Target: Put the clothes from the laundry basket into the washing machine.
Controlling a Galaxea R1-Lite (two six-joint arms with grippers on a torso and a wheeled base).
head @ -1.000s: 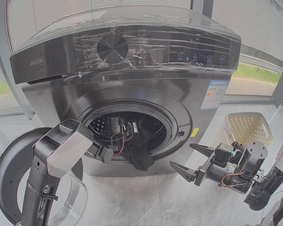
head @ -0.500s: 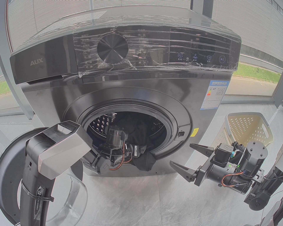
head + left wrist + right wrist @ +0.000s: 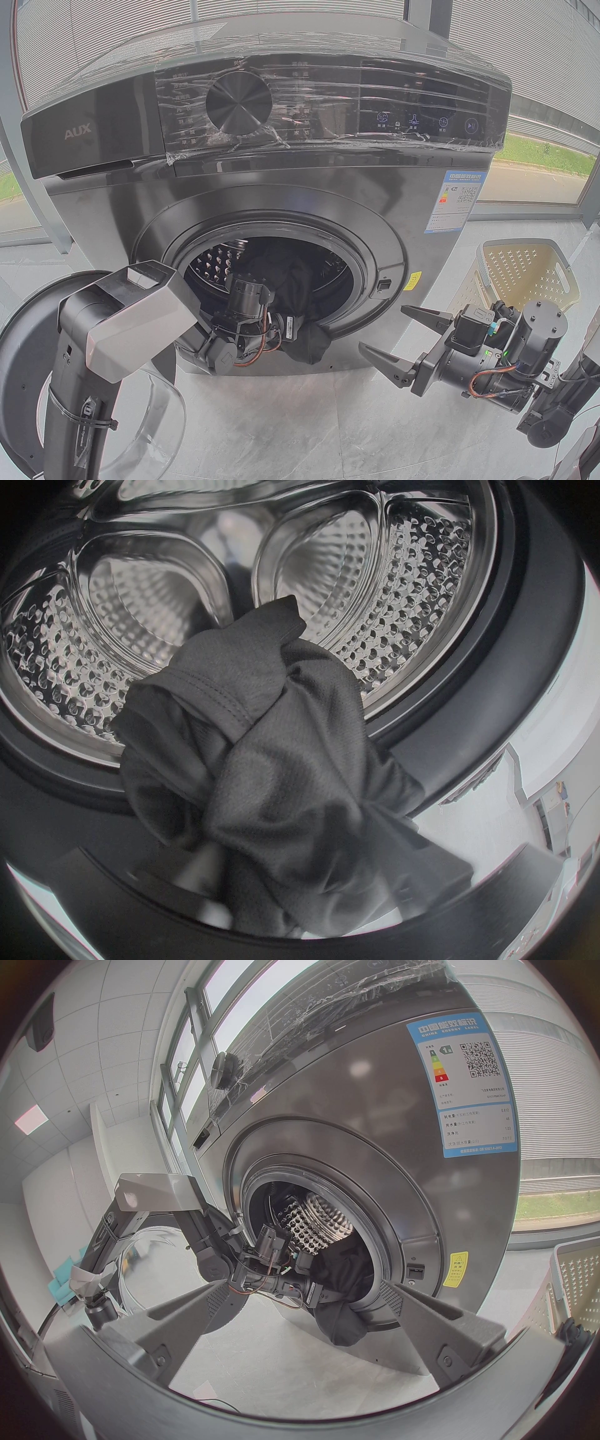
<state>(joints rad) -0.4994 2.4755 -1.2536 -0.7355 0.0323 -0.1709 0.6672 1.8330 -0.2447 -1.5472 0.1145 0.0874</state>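
Note:
A black garment (image 3: 309, 344) lies bunched at the lower lip of the washing machine's drum opening (image 3: 375, 262), and part of it hangs over the lip. My left gripper (image 3: 294, 331) is at that lip, pressed into the bunch. In the left wrist view the garment (image 3: 281, 761) is heaped in front of my closing gripper, with the steel drum (image 3: 400, 574) behind it. My right gripper (image 3: 382, 327) hangs open with nothing in it, low to the right of the machine and in front of the laundry basket (image 3: 525, 269). Its wrist view shows the garment (image 3: 340, 1310) drooping from the opening.
The round glass door (image 3: 25, 350) stands swung open at the far left, beside my left arm. The cream basket (image 3: 578, 1279) sits on the floor against the machine's right side. Grey tiled floor (image 3: 300, 425) lies in front of the machine.
My left gripper came down and out from inside the drum to its lower lip. The garment's long hanging part is now bunched up there. The right arm has not moved.

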